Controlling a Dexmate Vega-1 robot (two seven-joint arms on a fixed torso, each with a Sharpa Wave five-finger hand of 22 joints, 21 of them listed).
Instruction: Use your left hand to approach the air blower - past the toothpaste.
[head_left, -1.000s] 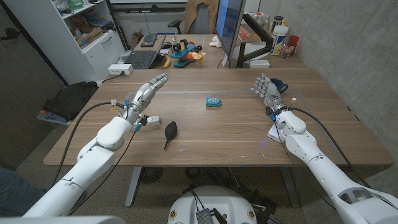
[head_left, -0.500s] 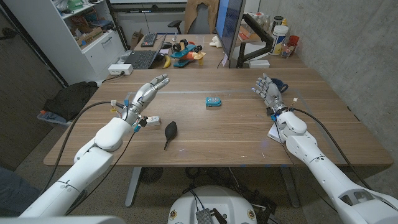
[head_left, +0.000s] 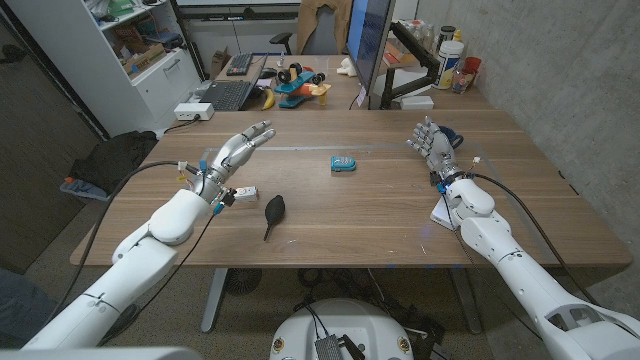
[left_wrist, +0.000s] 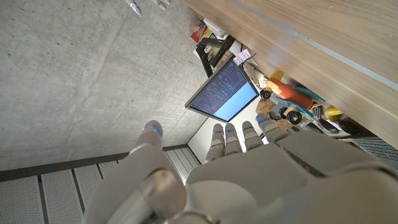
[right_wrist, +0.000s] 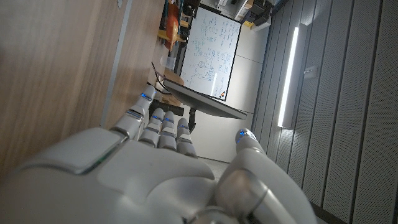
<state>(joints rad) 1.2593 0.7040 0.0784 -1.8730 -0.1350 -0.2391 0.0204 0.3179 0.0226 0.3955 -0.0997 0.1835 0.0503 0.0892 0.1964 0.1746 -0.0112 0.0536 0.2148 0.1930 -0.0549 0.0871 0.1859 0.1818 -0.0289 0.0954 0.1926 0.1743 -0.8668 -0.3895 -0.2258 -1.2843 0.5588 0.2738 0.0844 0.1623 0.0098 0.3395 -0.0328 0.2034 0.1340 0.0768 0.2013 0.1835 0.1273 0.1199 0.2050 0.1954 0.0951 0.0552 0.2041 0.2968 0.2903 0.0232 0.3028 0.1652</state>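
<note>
Head view: we log left hand raised, fingers spread, grasping nothing; black rubber bulb air blower on wooden table, untouched; approach pending. Right hand released, idle.

Left robot hand raised, fingers spread, holding nothing; bare tabletop ahead of it. Air blower lies near its wrist, small white item just beside. Teal toothpaste sits mid-table, well apart; open wood between.
</note>
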